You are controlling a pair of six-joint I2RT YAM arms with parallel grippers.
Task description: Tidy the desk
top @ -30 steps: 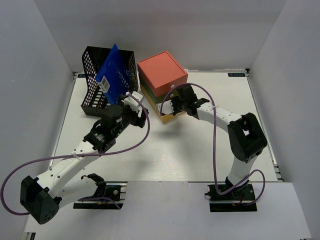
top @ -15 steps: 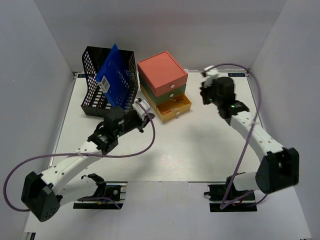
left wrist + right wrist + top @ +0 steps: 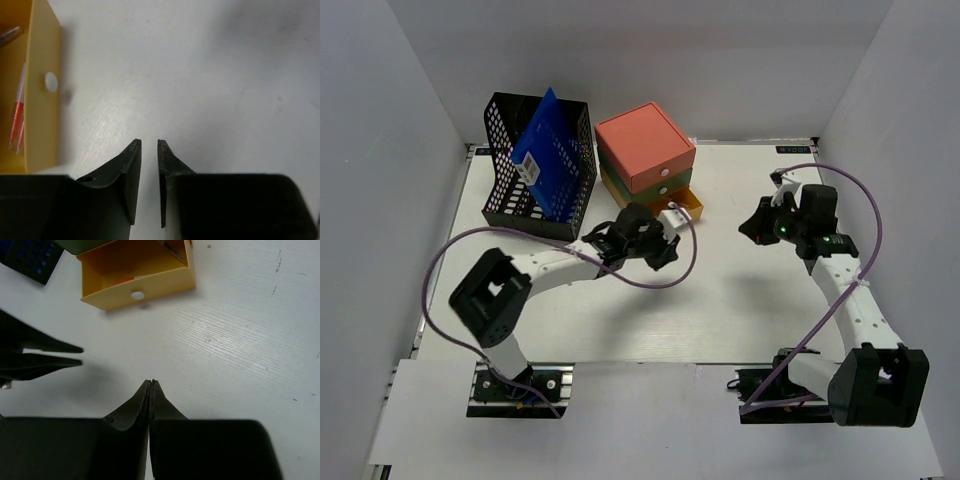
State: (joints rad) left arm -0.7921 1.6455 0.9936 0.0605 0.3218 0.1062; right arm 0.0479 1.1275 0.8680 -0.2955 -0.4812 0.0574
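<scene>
The desk [image 3: 720, 300] is the wide white tabletop. At its back stands a drawer box [image 3: 645, 147] with a coral top, and its yellow bottom drawer [image 3: 685, 205] is pulled out. In the left wrist view the yellow drawer [image 3: 42, 100] shows orange-red items inside. My left gripper [image 3: 670, 240] reaches across to just in front of that drawer. Its jaws [image 3: 149, 142] stand a narrow gap apart over bare desk, with nothing between them. My right gripper [image 3: 752, 228] hovers right of the drawer, and its jaws [image 3: 151, 381] are shut and empty. The right wrist view shows the yellow drawer [image 3: 135, 280] ahead.
A black mesh file holder [image 3: 535, 165] with a blue folder [image 3: 548, 150] stands at the back left. The left gripper's fingers [image 3: 60, 355] show at the left of the right wrist view. White walls enclose the desk on three sides.
The left arm swung from beside the mesh holder to in front of the yellow drawer. The right arm left the drawer, rose to the back right, then came down at the right side.
</scene>
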